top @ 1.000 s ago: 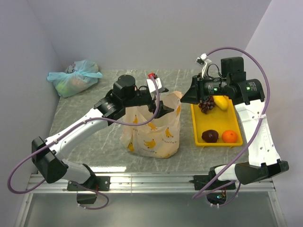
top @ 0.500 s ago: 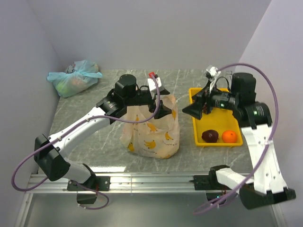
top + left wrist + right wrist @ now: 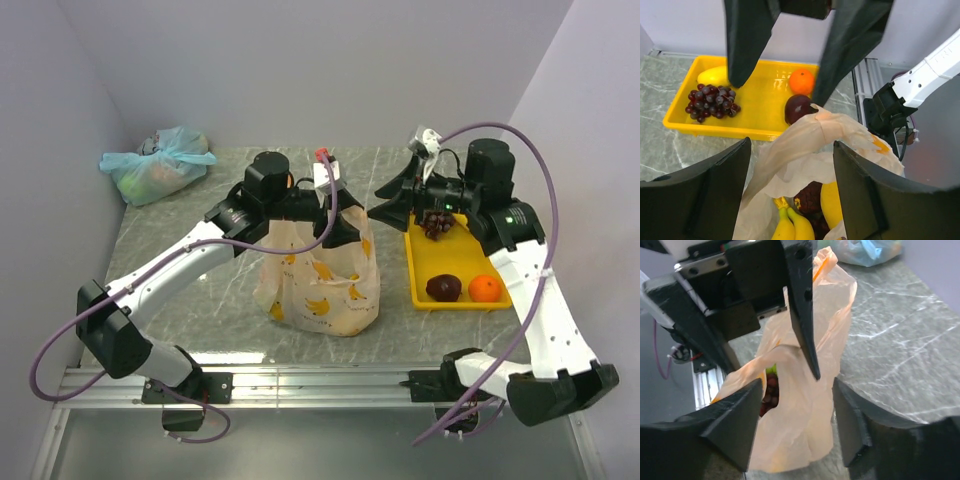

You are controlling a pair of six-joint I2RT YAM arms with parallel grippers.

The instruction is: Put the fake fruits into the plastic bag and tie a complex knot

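Note:
The peach plastic bag (image 3: 320, 285) with banana prints stands mid-table, mouth up. My left gripper (image 3: 343, 215) hovers open at its top, fingers either side of the raised rim (image 3: 810, 135). Inside lie bananas (image 3: 790, 225), a dark maroon fruit (image 3: 810, 197) and a yellow fruit (image 3: 832, 202). My right gripper (image 3: 385, 200) is open just right of the bag, facing it, with nothing held; the bag (image 3: 800, 410) shows beyond its fingers. The yellow tray (image 3: 415, 290) holds purple grapes (image 3: 437, 222), a maroon fruit (image 3: 443, 288) and an orange (image 3: 485, 288); a yellow fruit (image 3: 713, 76) lies at its far end.
A tied pale blue-green bag (image 3: 155, 165) sits at the back left corner. Walls close in the table at the back and on both sides. The two grippers' fingers are very close together above the bag's right side.
My right gripper swung down over the tray half a second ago and has come back up-left toward the bag. My left gripper stays at the bag's top, its jaws a little narrower.

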